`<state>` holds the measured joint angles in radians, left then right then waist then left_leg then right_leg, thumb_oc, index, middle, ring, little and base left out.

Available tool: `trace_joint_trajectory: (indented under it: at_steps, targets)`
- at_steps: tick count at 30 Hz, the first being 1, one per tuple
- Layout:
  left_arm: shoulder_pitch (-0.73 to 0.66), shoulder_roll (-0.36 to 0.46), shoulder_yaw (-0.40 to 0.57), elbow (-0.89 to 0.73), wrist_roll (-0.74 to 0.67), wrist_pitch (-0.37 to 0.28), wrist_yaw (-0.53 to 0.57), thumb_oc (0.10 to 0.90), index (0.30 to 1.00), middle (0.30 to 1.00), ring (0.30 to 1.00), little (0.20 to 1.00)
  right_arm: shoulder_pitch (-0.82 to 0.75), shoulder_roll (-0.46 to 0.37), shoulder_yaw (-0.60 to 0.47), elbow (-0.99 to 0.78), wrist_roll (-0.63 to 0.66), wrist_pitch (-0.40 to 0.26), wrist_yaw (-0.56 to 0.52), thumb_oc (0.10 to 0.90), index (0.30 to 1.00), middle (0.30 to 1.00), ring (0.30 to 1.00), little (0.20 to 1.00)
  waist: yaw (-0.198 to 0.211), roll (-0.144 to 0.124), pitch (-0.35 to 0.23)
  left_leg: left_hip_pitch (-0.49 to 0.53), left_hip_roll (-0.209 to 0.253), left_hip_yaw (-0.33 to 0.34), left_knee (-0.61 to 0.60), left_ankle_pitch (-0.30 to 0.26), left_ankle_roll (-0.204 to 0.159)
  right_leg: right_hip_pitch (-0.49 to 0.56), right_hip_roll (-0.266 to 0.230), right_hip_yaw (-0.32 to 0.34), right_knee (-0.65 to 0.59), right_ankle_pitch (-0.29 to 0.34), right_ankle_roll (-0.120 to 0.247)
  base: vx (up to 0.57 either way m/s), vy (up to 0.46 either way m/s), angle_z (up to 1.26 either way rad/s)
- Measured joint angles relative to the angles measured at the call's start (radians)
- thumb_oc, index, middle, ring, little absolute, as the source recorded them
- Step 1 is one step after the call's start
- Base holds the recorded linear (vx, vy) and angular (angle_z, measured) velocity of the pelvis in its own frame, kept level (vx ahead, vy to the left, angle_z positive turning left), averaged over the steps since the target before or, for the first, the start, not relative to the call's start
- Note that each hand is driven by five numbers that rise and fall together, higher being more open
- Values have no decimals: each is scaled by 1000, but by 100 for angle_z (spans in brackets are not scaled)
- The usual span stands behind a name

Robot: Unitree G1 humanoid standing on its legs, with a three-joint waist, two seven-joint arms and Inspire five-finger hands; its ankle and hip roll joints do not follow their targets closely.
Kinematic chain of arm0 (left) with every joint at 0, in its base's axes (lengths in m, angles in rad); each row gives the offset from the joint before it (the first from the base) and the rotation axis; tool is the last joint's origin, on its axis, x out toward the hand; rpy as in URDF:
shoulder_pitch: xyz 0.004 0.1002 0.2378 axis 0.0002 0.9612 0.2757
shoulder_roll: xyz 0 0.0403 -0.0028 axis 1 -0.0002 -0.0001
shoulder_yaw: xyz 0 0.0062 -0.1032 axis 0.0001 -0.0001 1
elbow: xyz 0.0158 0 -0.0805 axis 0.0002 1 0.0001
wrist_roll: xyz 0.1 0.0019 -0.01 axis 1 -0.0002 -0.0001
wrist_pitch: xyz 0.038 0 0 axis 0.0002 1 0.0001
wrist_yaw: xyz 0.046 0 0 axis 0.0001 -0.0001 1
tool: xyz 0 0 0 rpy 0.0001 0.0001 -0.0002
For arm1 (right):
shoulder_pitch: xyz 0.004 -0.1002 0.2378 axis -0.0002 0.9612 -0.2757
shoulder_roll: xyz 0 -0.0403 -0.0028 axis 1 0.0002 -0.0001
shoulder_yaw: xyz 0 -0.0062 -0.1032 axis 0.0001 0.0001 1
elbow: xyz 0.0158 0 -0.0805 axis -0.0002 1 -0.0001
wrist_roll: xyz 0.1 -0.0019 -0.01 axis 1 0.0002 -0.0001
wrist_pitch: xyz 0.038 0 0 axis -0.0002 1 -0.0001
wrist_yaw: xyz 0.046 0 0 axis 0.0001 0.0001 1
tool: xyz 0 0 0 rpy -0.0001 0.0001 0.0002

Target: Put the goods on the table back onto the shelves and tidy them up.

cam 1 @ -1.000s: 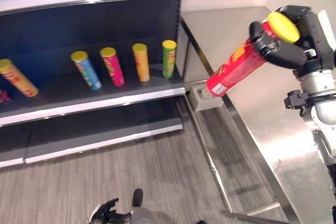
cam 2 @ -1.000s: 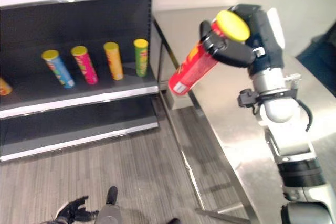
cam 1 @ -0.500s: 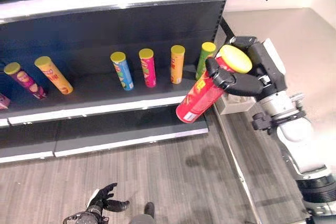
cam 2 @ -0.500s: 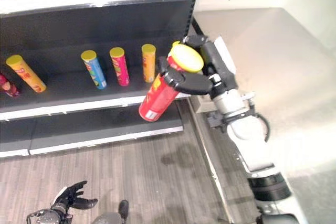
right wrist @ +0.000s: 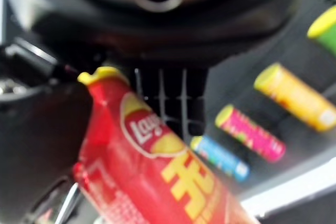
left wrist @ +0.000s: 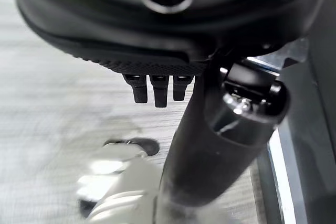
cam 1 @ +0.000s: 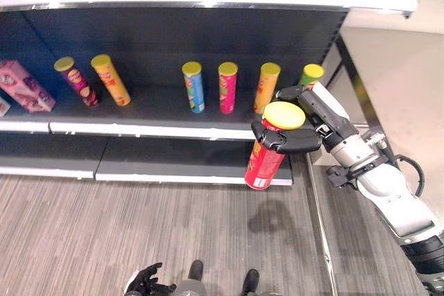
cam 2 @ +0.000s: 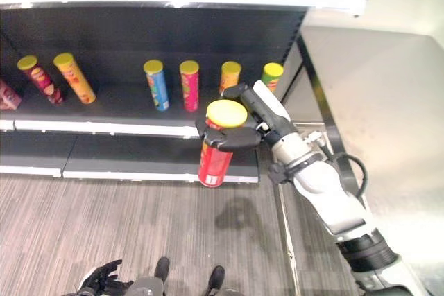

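Red can (cam 1: 266, 157) (top visible) in right hand (cam 1: 305, 126).

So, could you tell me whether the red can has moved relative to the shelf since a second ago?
Yes. The red can, held by the right hand, has come from over the table to the shelf front, below the green can.

Both head eyes look down on the same shelf (cam 1: 173, 129); wrist cameras sit very close, perhaps floorward.
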<state>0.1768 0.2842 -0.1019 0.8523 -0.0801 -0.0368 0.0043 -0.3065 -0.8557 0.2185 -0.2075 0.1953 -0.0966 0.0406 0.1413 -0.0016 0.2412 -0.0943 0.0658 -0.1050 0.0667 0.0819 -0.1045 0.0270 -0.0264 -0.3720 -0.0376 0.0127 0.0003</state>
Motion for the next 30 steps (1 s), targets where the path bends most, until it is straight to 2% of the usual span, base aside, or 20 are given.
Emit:
trace_joint_trajectory:
  at_steps: [3,5,6,7,8,9,10,11,12,15,18,20,21,23,24,25,26,27,28,30]
  targets:
    - [-14,4,-2,0,-3,2,-10,800,900,900,900,900,-1,4,1,-3,-20,0,1,400,300,300,300,300,10,-5,22,-33,31,105,11,1,-14,33,-29,-75,-43,15,-24,54,222,87]
    - [-7,28,8,2,-8,2,-7,800,900,900,900,900,-12,14,2,-1,-36,0,0,400,300,300,300,300,9,-15,41,-30,147,87,-38,11,-29,31,-51,-62,-48,19,-16,179,460,-2]
    - [-20,52,9,6,-7,1,-7,800,900,900,900,900,-11,16,-1,5,-48,-1,-1,400,300,300,300,300,-2,-3,55,-35,217,64,-61,26,-56,44,-67,-57,-47,25,16,280,599,-14]
    - [-33,66,24,13,6,11,-7,800,900,900,900,900,4,14,-1,16,-88,7,-6,400,300,300,300,300,-34,22,60,-22,311,125,-124,27,-65,86,-83,-63,-55,32,83,358,705,1]
    - [-28,62,17,6,6,14,-8,800,900,900,900,900,28,17,-24,15,-112,12,-6,400,300,300,300,300,-60,45,50,-5,295,172,-164,34,-75,119,-143,-73,-54,33,131,299,676,13]
    - [-54,56,-16,13,16,13,-12,800,900,900,900,900,113,73,-118,-12,-144,20,-27,400,300,300,300,300,-66,18,24,27,92,162,-141,67,-69,162,-325,-60,-44,88,207,263,862,33]
    - [-68,60,-16,-10,25,10,-9,800,900,900,900,900,139,104,-122,-56,-162,47,-33,400,300,300,300,300,-84,7,16,43,-26,171,-144,53,22,125,-449,-43,45,181,132,126,619,30]
    - [-70,72,-15,-33,25,8,-9,800,900,900,900,900,138,133,-116,-90,-177,52,-34,400,300,300,300,300,-83,7,16,59,-70,183,-148,48,59,75,-508,-28,130,235,80,135,508,-37]
    - [-98,121,11,6,27,-1,9,800,900,900,900,900,68,162,18,-125,-196,32,-40,400,300,300,300,300,-52,24,16,102,-109,241,-144,10,130,-136,-569,-5,423,137,120,101,193,-52]
    - [-118,145,43,6,23,7,52,800,900,900,900,900,33,144,67,-111,-218,20,-37,400,300,300,300,300,-62,56,10,115,-95,201,-146,-10,155,-214,-326,115,359,-5,174,72,14,8]
    - [-113,126,9,0,23,10,48,800,900,900,900,900,-5,125,54,-45,-233,21,-47,400,300,300,300,300,-76,56,10,132,-131,169,-143,-10,155,-261,-201,183,203,13,150,125,-91,57]
    - [-97,95,-14,-19,23,10,48,800,900,900,900,900,0,124,35,1,-255,34,-60,400,300,300,300,300,-96,54,9,156,-143,111,-144,-11,155,-240,-130,210,120,61,99,68,-119,111]
    - [-67,67,-17,-37,23,10,45,800,900,900,900,900,0,119,31,4,-263,42,-61,400,300,300,300,300,-80,43,2,173,-161,108,-144,-13,152,-237,-106,162,101,134,48,129,-218,101]
    - [-9,48,-16,-40,23,13,48,800,900,900,900,900,-1,119,31,4,-275,41,-61,400,300,300,300,300,-43,38,-5,198,-165,91,-138,-20,141,-176,-62,108,26,167,-5,132,-205,109]
    - [15,48,-16,-45,24,19,48,800,900,900,900,900,2,120,32,4,-283,42,-61,400,300,300,300,300,-42,18,-11,194,-195,93,-104,-34,119,-135,-65,99,-25,225,-84,86,-137,87]
    - [21,46,-16,-49,24,22,47,800,900,900,900,900,0,123,32,6,-289,44,-61,400,300,300,300,300,-25,-13,-6,145,-222,98,4,-77,89,-104,-107,109,-56,220,-78,49,-89,49]
    - [31,48,-16,-73,24,20,46,800,900,900,900,900,-5,125,29,6,-294,44,-63,400,300,300,300,300,-2,-28,2,80,-214,92,57,-134,130,-109,-125,171,-56,216,-73,34,-50,28]
    - [32,58,-16,-97,25,19,45,800,900,900,900,900,-6,121,16,6,-294,43,-64,400,300,300,300,300,-7,-26,1,68,-141,95,-44,-135,142,-114,-120,210,-55,207,-58,31,-33,17]
    - [44,61,-15,-106,25,18,46,800,900,900,900,900,-20,124,5,8,-299,43,-64,400,300,300,300,300,-8,7,0,80,16,118,-161,-3,27,-103,-73,204,-55,168,45,34,-24,3]
    - [34,64,-16,-77,31,33,44,800,900,900,900,900,-14,169,11,15,-305,40,-66,400,300,300,300,300,-8,-27,7,94,-6,162,-161,-1,46,-107,-112,189,-64,133,55,23,-11,-38]
